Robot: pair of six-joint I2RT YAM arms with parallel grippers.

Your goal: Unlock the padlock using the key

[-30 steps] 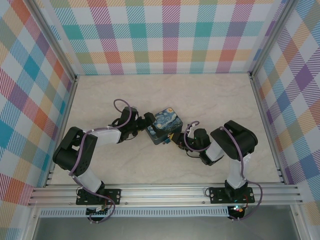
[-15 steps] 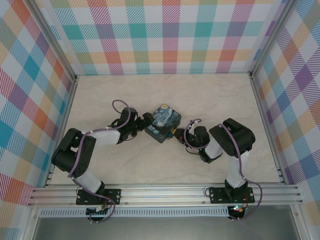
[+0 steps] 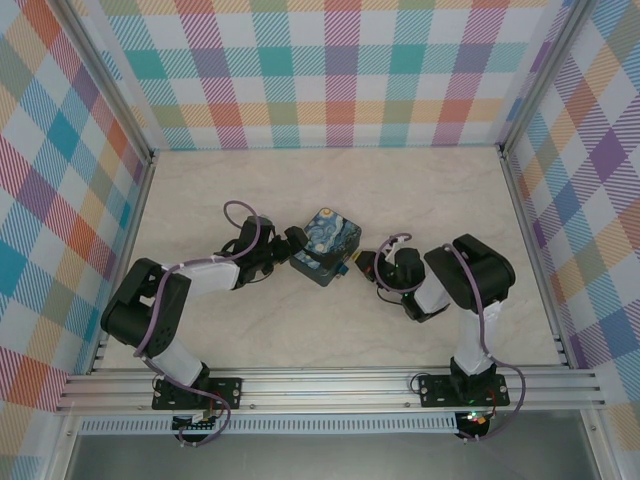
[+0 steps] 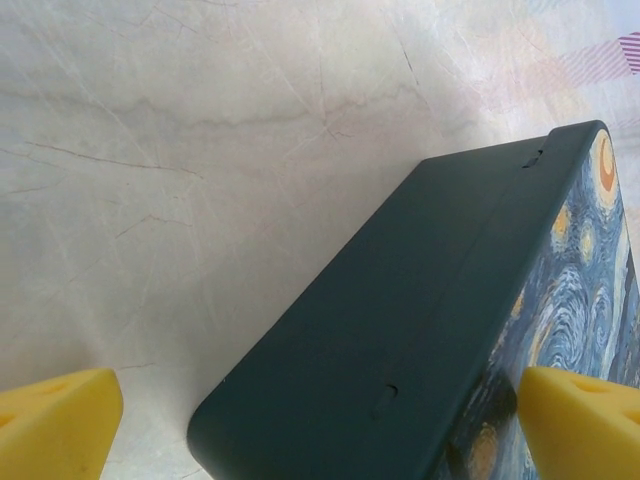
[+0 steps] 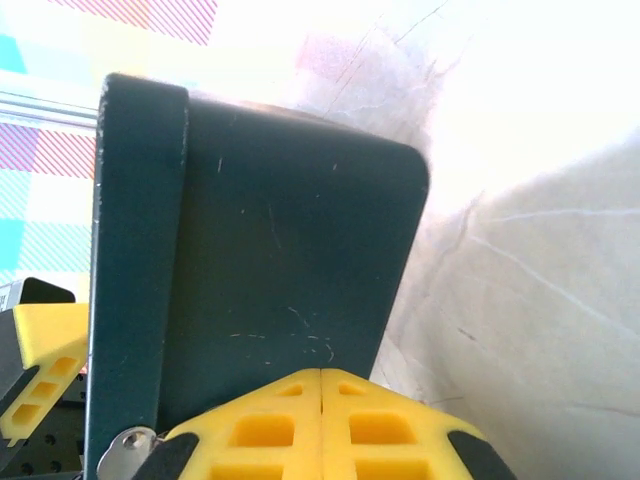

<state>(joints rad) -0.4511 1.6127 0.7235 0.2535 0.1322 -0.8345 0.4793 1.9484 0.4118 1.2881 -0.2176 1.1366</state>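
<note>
While 1 tin [image 3: 328, 238] sits mid-table, L gripper [image 4: 318, 425] gapes wide at its 9 o'clock corner. R gripper [image 5: 322, 400] at 4 o'clock, pads pressed together, nothing seen betw. them. 1 padlock [image 3: 343, 268]: blue speck against tin, 4 o'clock side.

Right gripper [image 3: 355, 267] closes while the tin [image 3: 325, 243] creeps up-table.

The right gripper has gone from part-open to closed. In its wrist view the yellow pads [image 5: 262, 425] now meet flush, low against the tin's dark side. Whether anything thin is caught between them cannot be made out. Its wrist has swung a little up-table, away from the arm bases. The tin has slid slightly the same way and a touch toward the left, turning a little as it went. The left arm [image 3: 200, 272] has hardly shifted, and the left gripper [image 3: 290, 243] has stayed by the tin's corner.
</note>
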